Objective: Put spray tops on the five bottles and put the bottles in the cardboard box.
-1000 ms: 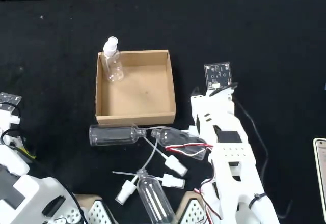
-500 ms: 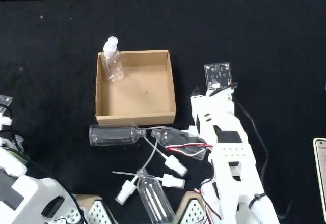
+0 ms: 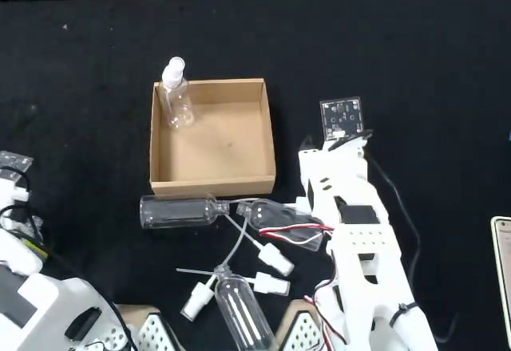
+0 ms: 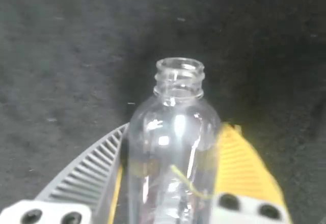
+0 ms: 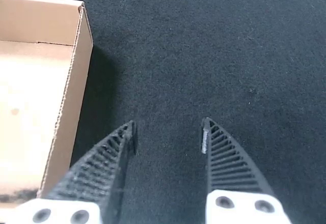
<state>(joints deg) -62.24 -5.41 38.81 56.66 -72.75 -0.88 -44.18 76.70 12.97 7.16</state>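
My left gripper (image 4: 173, 183) is shut on a clear, uncapped bottle (image 4: 175, 127), its open neck pointing out over the black cloth. That arm (image 3: 16, 231) sits at the table's left edge. My right gripper (image 5: 168, 130) hangs open and empty above the cloth, just right of the cardboard box (image 5: 41, 81). The box (image 3: 239, 182) holds one bottle with a spray top (image 3: 176, 96) in its far left corner. Three uncapped bottles (image 3: 177, 211) (image 3: 279, 219) (image 3: 243, 311) lie in front of the box among loose spray tops (image 3: 275, 257) (image 3: 271, 285) (image 3: 197, 299).
The right arm (image 3: 355, 239) stretches from the front edge toward the box's right side, next to one lying bottle. A pale flat object (image 3: 503, 247) shows at the right edge. Black cloth covers the whole table.
The left arm's end at the left edge has shifted slightly. The right arm, the box and the bottles on the table have not moved.
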